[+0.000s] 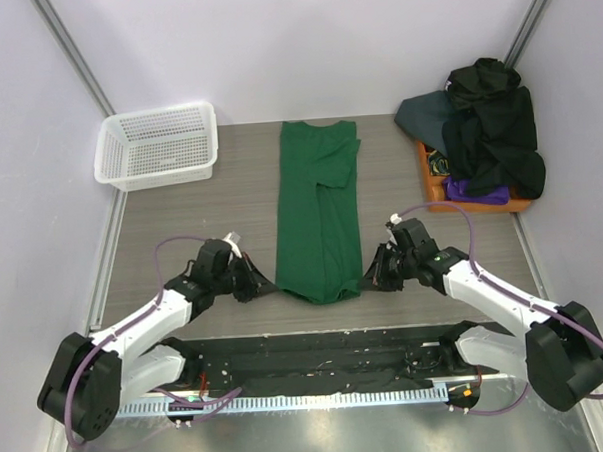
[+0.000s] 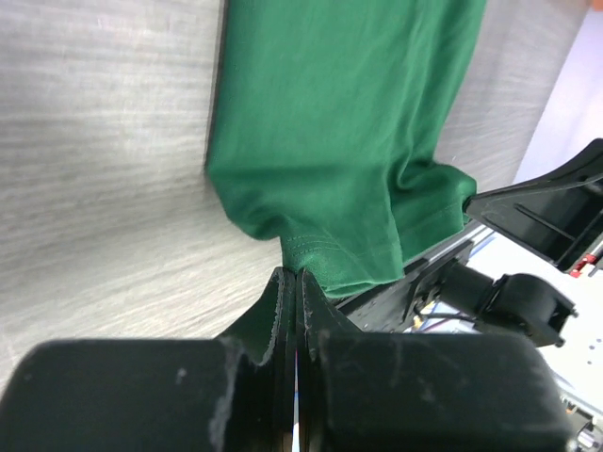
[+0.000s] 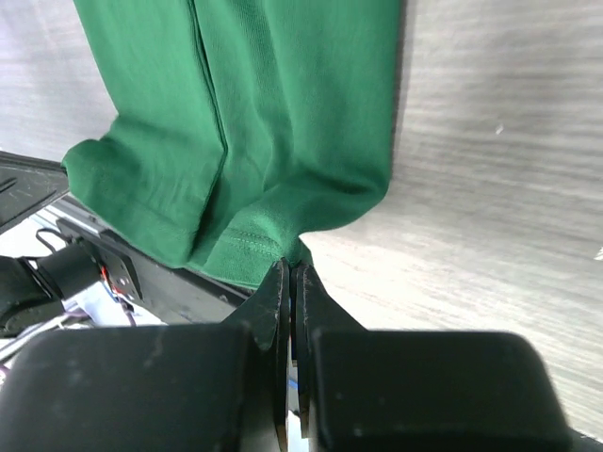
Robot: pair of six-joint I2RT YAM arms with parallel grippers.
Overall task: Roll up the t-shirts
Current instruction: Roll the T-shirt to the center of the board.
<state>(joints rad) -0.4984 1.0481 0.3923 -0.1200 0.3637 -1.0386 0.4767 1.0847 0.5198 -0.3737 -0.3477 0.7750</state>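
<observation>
Seen from above, with twelve o'clock at the far wall, a white mesh basket (image 1: 158,144) sits at ten o'clock on the grey table (image 1: 201,220). The left gripper (image 1: 256,283) lies low at about seven o'clock, its jaws closed tight and pinching the near left corner of the green t-shirt (image 1: 318,210). That shirt lies flat down the middle of the table, folded lengthwise into a long narrow strip, collar end towards twelve and hem towards six. The right gripper (image 1: 376,273), at about five o'clock, is likewise closed, pinching the near right corner of the hem. At two o'clock a heap of dark t-shirts (image 1: 487,128), black, slate and purple, rests on an orange tray (image 1: 435,185). The folding looks done and no roll has begun. The green shirt and the whole heap have yet to be rolled.
</observation>
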